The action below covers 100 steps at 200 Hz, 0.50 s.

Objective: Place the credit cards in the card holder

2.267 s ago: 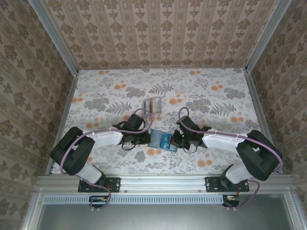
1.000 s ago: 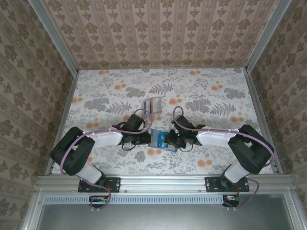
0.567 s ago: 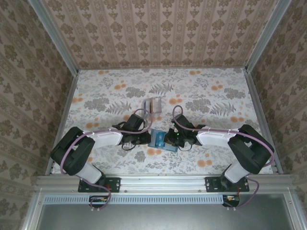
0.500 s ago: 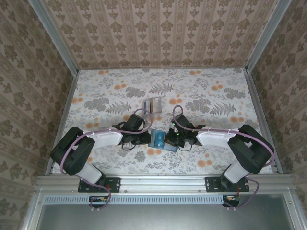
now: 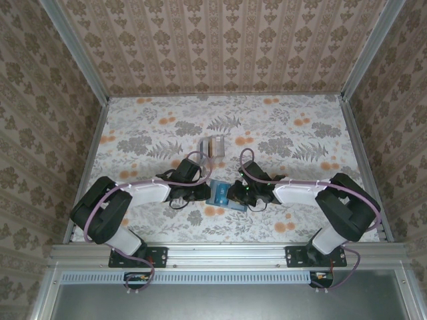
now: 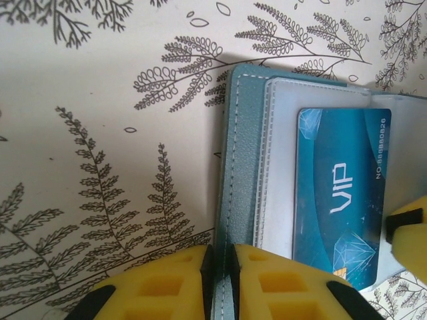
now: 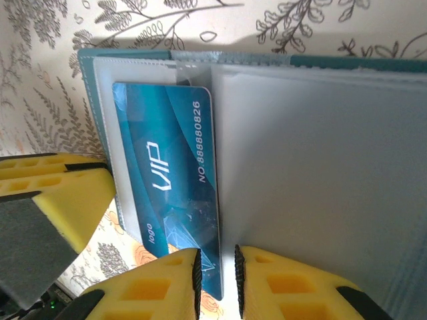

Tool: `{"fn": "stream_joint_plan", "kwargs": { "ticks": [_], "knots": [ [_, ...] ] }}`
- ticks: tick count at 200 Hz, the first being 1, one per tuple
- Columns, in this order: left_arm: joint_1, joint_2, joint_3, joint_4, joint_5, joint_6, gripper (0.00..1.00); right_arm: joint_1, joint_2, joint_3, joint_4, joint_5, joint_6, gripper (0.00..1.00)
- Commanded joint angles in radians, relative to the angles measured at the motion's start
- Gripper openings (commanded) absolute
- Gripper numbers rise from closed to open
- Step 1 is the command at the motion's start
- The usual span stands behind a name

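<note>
A dark teal wallet lies open between both arms, near the table's front. In its clear sleeve sits a blue credit card marked VIP. My left gripper is shut on the wallet's stitched left cover. My right gripper comes from the other side. Its jaws stand slightly apart, straddling the near corner of the blue card, with a gap showing beside the card's edge. The clear card holder stands behind the wallet, apart from both grippers.
Frosted plastic sleeves of the wallet spread to the right of the card. The left gripper's yellow finger sits close beside the card. Metal rails and patterned walls border the floral table.
The right arm has shifted left onto the wallet and has stayed there. The left arm and the wallet have held still.
</note>
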Motion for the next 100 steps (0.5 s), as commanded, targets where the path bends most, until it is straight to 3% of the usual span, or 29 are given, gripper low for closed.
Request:
{"fn": "stream_joint_plan", "kwargs": {
  "ticks": [1,62,100],
  "knots": [
    [-0.007,0.039,-0.025,-0.008,0.038,0.030,0.19,0.008,0.024,-0.004,0.018,-0.001,0.010,0.24],
    [-0.018,0.071,-0.016,0.008,0.064,0.033,0.18,0.010,0.059,0.003,0.057,-0.009,0.021,0.25],
    [-0.019,0.075,-0.011,-0.008,0.059,0.037,0.18,0.010,0.054,0.007,0.061,-0.013,0.021,0.16]
  ]
}}
